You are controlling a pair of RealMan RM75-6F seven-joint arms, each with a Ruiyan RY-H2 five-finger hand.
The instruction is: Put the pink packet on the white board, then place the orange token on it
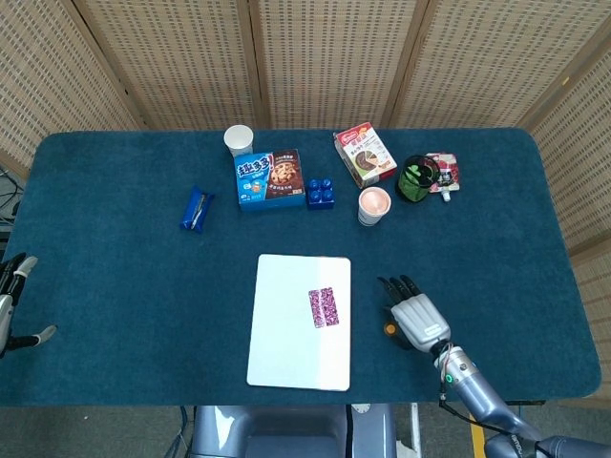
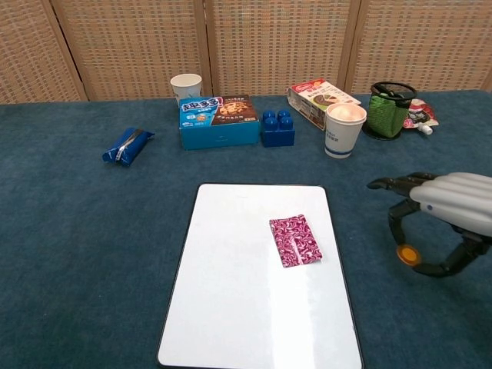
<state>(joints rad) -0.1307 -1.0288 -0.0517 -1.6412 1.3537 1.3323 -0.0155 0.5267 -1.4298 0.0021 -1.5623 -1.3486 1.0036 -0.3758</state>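
The pink packet point(image 1: 325, 306) point(image 2: 295, 241) lies flat on the right half of the white board point(image 1: 284, 343) point(image 2: 231, 300). My right hand point(image 1: 416, 318) point(image 2: 444, 209) hovers over the blue cloth just right of the board, back facing up. It pinches the small round orange token point(image 1: 389, 330) point(image 2: 407, 255) between thumb and a finger, the other fingers stretched toward the board. A gap of cloth separates token and board edge. My left hand point(image 1: 13, 303) sits at the table's far left edge, fingers apart, holding nothing.
Along the back stand a white cup point(image 1: 239, 139), a blue biscuit box point(image 1: 269, 178), a blue block point(image 1: 320, 193), a red-white box point(image 1: 365, 155), a paper cup point(image 1: 373, 204), a green holder point(image 1: 416, 178) and a pouch point(image 1: 444, 173). A blue packet point(image 1: 196, 209) lies left.
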